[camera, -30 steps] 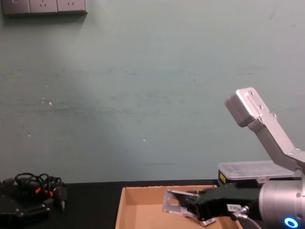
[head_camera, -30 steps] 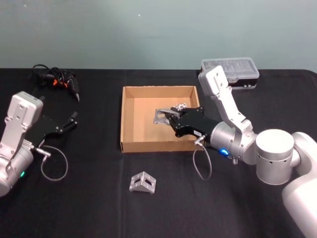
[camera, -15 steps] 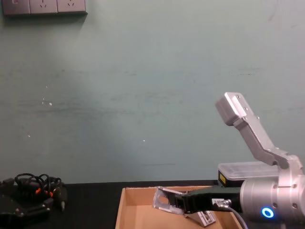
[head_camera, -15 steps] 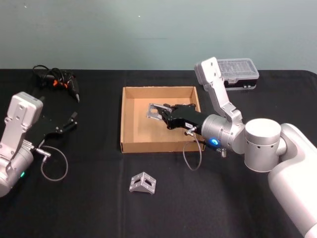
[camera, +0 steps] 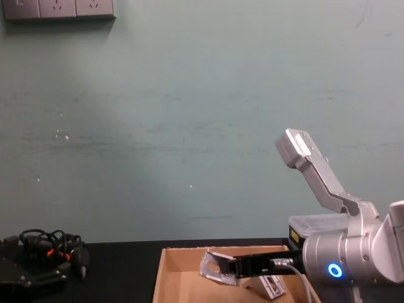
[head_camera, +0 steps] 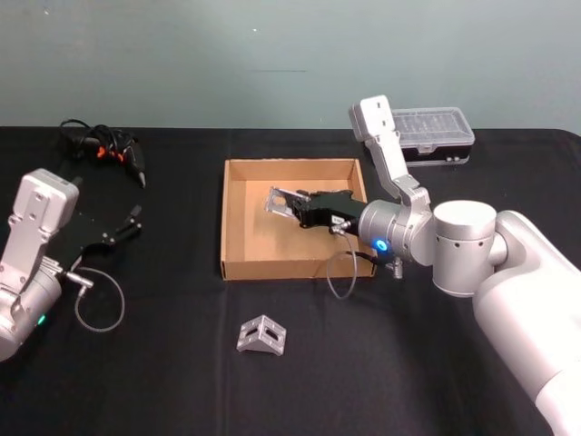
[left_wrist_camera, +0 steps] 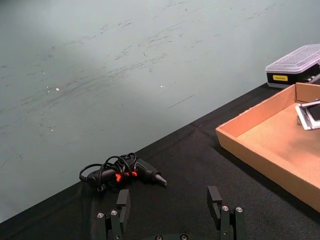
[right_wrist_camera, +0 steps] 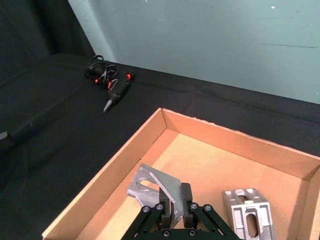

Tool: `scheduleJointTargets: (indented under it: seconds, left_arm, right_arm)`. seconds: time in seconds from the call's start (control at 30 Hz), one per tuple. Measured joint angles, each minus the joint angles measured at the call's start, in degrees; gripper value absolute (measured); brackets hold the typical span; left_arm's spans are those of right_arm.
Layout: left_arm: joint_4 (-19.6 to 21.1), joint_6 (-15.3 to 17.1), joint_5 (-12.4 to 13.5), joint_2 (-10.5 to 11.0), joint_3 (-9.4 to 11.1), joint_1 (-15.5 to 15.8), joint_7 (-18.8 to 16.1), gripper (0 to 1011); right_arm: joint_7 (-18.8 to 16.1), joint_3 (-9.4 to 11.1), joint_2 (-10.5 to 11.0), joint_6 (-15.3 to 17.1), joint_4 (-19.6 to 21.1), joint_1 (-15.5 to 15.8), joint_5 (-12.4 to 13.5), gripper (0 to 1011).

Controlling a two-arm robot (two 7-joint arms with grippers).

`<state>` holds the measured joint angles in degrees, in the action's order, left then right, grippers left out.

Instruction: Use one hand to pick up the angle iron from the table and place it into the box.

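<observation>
Gleaming slotted angle iron [right_wrist_camera: 149, 184], R gripper [right_wrist_camera: 175, 194]

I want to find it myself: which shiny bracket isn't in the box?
On the black table, find the tan box. The bracket lies in front of it, nearer the robot. It's the only one outside the box.
</observation>
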<state>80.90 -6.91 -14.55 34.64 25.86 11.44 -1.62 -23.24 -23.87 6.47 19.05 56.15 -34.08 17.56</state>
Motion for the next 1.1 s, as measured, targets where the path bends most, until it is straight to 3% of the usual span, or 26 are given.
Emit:
scheduleJointTargets:
  seconds: [0.47,1.1]
  left_arm:
    - [0.0,0.0,0.0,0.0,0.0,0.0,0.0,1011]
    - [0.0,0.0,0.0,0.0,0.0,0.0,0.0,1011]
  right_arm:
    - [0.57,-0.01,-0.59,0.13,-1.14,-1.02,0.69,161]
    - [0.55,0.0,-0.46,0.06,-0.87,-0.8,0.52,765]
